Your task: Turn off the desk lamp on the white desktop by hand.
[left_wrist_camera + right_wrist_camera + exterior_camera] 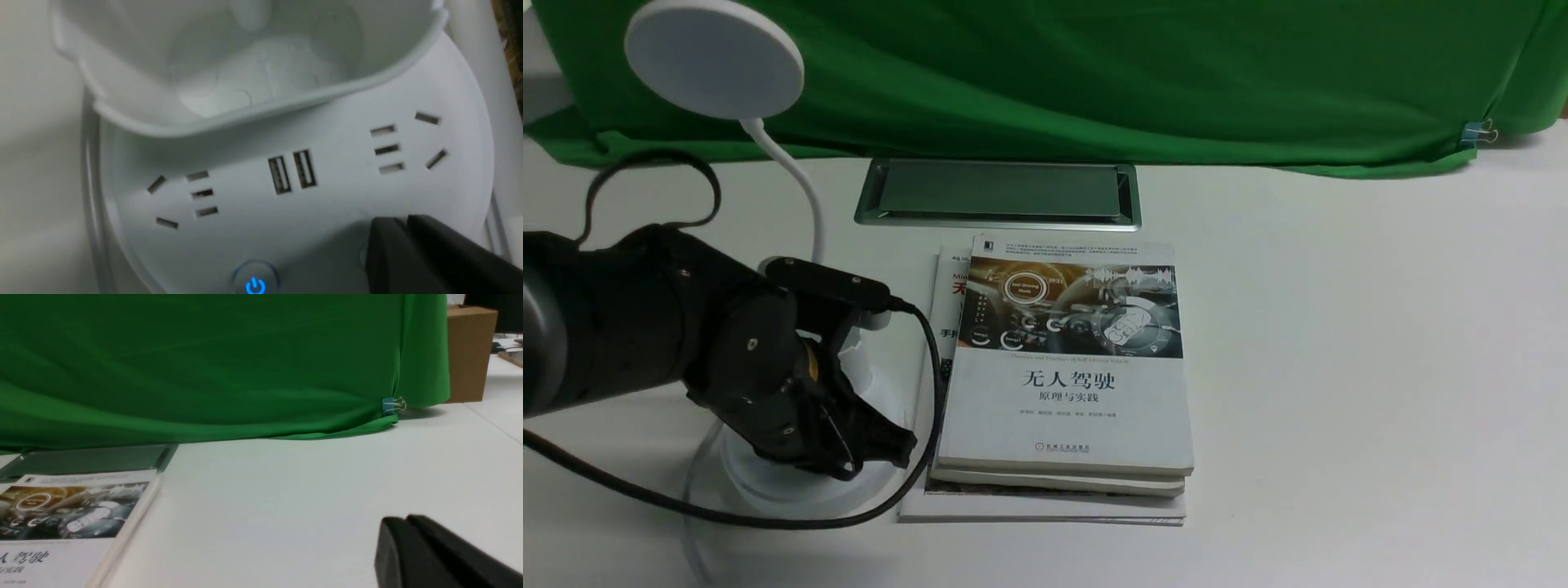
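Note:
The desk lamp stands at the left of the white desktop (1339, 367). Its round disc head (715, 59) is high on a bendy neck, and its round base (768, 482) lies under my left arm. My left gripper (882, 445) is shut and empty, pointing down at the base. In the left wrist view its tips (402, 222) lie over a round button whose edge (363, 255) just shows beside them. A second button (255, 283) glows with a blue power sign. The cup holder (253, 81) is behind the sockets. My right gripper (402, 522) is shut and empty over bare desk.
A stack of books (1066, 367) lies just right of the lamp base. The silver-framed cable hatch (1001, 192) is behind the books. A green cloth backdrop (1094, 73) closes the far side. A cardboard box (470, 351) stands at the far right.

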`<action>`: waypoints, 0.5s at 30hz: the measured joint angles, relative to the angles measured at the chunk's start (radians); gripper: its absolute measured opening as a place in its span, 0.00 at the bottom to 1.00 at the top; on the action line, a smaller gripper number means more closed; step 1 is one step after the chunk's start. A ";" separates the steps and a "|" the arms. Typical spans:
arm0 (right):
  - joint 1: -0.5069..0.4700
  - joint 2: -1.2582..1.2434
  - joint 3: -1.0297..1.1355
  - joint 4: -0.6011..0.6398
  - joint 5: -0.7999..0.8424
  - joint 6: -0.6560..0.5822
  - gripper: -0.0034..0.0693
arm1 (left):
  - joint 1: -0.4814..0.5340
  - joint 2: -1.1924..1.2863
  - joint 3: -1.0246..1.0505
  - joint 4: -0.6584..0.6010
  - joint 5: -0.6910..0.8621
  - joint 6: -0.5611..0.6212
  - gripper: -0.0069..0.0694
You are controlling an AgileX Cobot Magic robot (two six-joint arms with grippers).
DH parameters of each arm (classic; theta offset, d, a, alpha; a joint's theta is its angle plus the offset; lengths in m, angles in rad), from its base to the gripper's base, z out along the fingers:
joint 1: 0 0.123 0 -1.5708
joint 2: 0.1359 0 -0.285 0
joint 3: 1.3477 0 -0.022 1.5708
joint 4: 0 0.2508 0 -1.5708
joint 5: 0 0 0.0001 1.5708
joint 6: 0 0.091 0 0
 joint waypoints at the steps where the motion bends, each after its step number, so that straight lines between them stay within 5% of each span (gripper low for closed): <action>1: 0.000 0.000 0.000 0.000 0.000 0.000 0.10 | 0.000 -0.004 0.000 0.002 0.001 0.000 0.12; 15: 0.000 0.000 0.000 0.000 0.001 0.000 0.10 | 0.000 -0.408 0.033 -0.066 0.073 0.003 0.12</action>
